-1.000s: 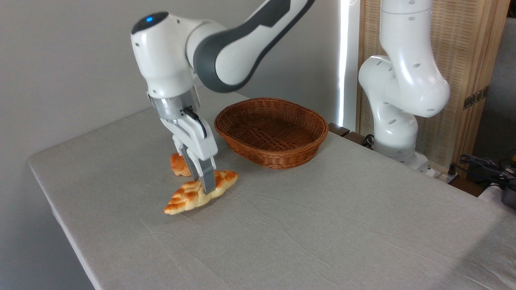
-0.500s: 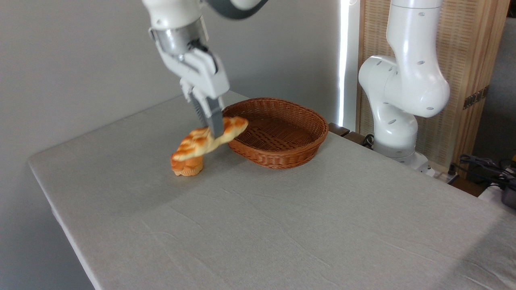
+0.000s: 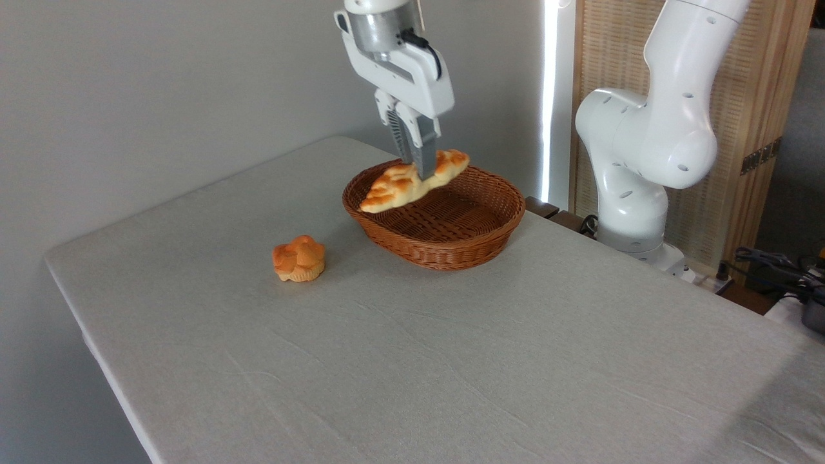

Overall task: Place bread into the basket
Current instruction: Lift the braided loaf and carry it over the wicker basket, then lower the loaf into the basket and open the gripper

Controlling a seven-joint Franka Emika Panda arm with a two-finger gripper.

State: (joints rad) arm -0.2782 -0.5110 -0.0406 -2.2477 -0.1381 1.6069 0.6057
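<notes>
The bread point(image 3: 393, 187), a long braided loaf with golden-brown ridges, hangs in the air over the basket point(image 3: 451, 248), tilted with its left end lower. My gripper point(image 3: 420, 169) is shut on the loaf near its middle, fingers pointing straight down from above. The reddish-brown woven basket sits on the table at the back centre, and nothing shows inside it. The loaf's left tip hovers over the basket's near-left rim.
A small round orange bun point(image 3: 298, 258) lies on the grey tablecloth point(image 3: 451, 361) left of the basket. The arm's white base point(image 3: 635, 167) stands right of the basket, with a wooden screen point(image 3: 747, 109) behind. Cables point(image 3: 773, 264) lie at far right.
The gripper lifted the bread off the table, past the bun, and carried it up and right until it hangs over the basket. The bun stayed in place.
</notes>
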